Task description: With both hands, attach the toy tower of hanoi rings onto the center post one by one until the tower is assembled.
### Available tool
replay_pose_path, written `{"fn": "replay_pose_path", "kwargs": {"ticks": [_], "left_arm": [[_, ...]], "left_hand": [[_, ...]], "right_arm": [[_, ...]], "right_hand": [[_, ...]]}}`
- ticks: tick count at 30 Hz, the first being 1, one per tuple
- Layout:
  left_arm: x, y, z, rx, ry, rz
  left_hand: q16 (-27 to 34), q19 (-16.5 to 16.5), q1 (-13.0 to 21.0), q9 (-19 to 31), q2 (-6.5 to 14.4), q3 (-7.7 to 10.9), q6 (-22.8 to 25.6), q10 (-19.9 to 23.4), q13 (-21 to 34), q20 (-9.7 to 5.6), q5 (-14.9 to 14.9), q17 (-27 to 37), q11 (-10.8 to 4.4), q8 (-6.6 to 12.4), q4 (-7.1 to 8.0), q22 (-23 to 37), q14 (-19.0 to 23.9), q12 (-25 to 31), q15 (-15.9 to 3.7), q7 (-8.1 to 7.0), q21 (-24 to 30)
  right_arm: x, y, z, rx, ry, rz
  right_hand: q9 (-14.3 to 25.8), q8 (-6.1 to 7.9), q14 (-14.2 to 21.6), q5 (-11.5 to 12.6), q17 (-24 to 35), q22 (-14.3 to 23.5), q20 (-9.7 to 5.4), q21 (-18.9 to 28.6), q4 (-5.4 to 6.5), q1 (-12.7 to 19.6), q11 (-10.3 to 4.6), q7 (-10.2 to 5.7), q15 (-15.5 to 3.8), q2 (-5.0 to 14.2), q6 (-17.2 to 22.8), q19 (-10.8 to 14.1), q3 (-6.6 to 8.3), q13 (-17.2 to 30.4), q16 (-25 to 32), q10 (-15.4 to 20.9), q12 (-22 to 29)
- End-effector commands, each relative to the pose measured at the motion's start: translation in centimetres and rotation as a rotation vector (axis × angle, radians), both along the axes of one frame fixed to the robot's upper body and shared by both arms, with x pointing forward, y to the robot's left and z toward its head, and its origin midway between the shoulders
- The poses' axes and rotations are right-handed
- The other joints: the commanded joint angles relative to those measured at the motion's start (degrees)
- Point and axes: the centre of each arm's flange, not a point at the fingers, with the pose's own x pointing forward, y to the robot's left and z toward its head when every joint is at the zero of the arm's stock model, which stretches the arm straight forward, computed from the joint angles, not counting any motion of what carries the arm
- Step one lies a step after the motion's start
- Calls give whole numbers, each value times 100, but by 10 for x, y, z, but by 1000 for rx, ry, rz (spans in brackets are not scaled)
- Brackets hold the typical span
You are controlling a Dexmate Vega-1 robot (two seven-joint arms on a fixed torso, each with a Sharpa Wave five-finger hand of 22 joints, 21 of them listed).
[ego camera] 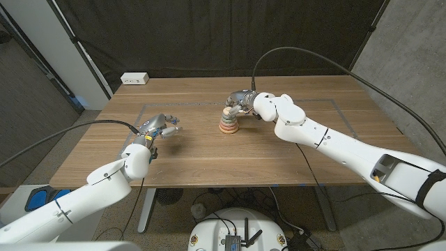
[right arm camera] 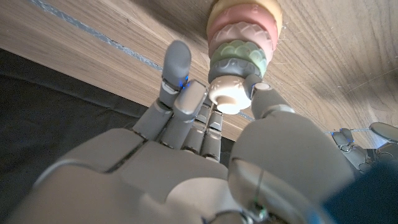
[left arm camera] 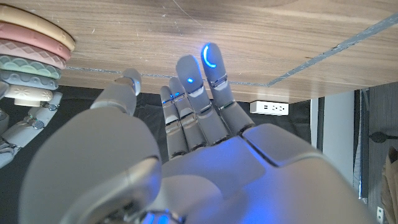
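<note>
Head view puts the left hand [ego camera: 159, 127] nearest, held over the left part of the wooden table [ego camera: 209, 160] with its fingers apart and nothing in them, well apart from the tower. The left wrist view shows those fingers [left arm camera: 199, 93] reaching out straight, blue lights at their tips. Farther in, near the table's middle, the right hand [ego camera: 242, 102] sits at the top of the ring tower [ego camera: 228, 122], and the right wrist view shows its thumb and fingers [right arm camera: 180, 93] closed around the cream top piece [right arm camera: 228, 94]. Below that piece the stack widens through a grey-blue ring, a green ring [right arm camera: 237, 57], two pink rings and a yellowish one at the base. Beyond it, a white power strip [ego camera: 134, 79] lies at the table's far left edge before a dark curtain [ego camera: 209, 35].
</note>
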Motion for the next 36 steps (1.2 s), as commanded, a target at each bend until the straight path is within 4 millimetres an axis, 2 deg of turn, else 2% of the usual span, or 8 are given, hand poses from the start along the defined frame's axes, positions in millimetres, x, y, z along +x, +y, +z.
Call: {"fn": "replay_pose_path", "kwargs": {"ticks": [1, 9, 12, 22, 32, 35, 36], "left_arm": [[0, -2, 1, 3, -2, -1], [-1, -3, 1, 3, -6, 0], [-2, -3, 2, 3, -6, 0], [-5, -4, 3, -2, -16, 1], [-5, -8, 5, -31, -50, 7], [-7, -10, 4, -36, -58, 10], [-7, -11, 3, -37, -61, 10]], "left_hand": [[40, 38, -31, 15, 3, 31, 37, 32, 18, -814, 7, 10, -18, -14, -5, 24, 77, 13, -398, -8, 57], [32, 31, -31, 16, -4, 36, 42, 46, 15, -814, 8, -13, -22, -13, -6, 31, 75, 14, -398, -16, 42], [39, 32, -32, 16, -6, 38, 40, 41, 19, -814, 8, -11, -23, -15, -5, 25, 83, 13, -398, -14, 34], [56, 25, -32, 17, -12, 46, 44, 47, 15, -814, 8, -9, -15, -15, -5, 39, 101, 9, -398, -12, 25], [56, 33, -32, 17, -14, 54, 44, 44, 18, -814, 10, -15, -27, -17, -4, 49, 94, 8, -398, -16, 28], [60, 32, -33, 17, -13, 55, 40, 48, 17, -814, 10, -12, -14, -19, -3, 40, 96, 8, -398, -16, 20], [55, 34, -33, 18, -13, 55, 41, 42, 17, -814, 10, -17, -23, -18, -3, 40, 90, 6, -398, -15, 21]], "right_arm": [[-2, -5, 1, 6, -5, 0], [-5, -7, 0, 15, -11, 8], [-6, -8, 0, 19, -13, 10], [-13, -17, -3, 42, -12, -8], [-28, -37, -3, 101, -60, -28], [-31, -43, -4, 134, -74, -26], [-32, -45, -4, 145, -80, -26]], "right_hand": [[21, -33, -46, 21, 25, 18, -162, -41, 0, -56, 34, 8, 17, -145, -97, -4, -25, -15, -17, -92, 0], [24, -76, -50, 35, 23, -23, -163, -85, 0, -116, 97, -6, 14, -192, -322, -3, -34, -71, -10, -159, 25], [21, -83, -36, 43, 25, -30, -165, -94, -1, -143, 166, 0, 14, -215, -416, 17, -37, -104, -1, -296, -2], [15, -86, -26, 60, 27, -28, -167, -112, -4, -182, 213, 33, 15, -243, -583, 45, -29, -176, 4, -433, 7], [12, -54, -33, 70, 25, -41, -168, -139, -4, -193, 208, 52, 18, -240, -568, 35, -15, -211, -1, -456, 23], [10, -22, -34, 77, 24, -29, -169, -134, -6, -186, 176, 49, 17, -225, -512, 52, -1, -228, -1, -422, 45], [7, -10, -33, 84, 23, -38, -169, -146, -10, -177, 120, 51, 17, -214, -492, 50, 11, -242, 0, -395, 60]]}}
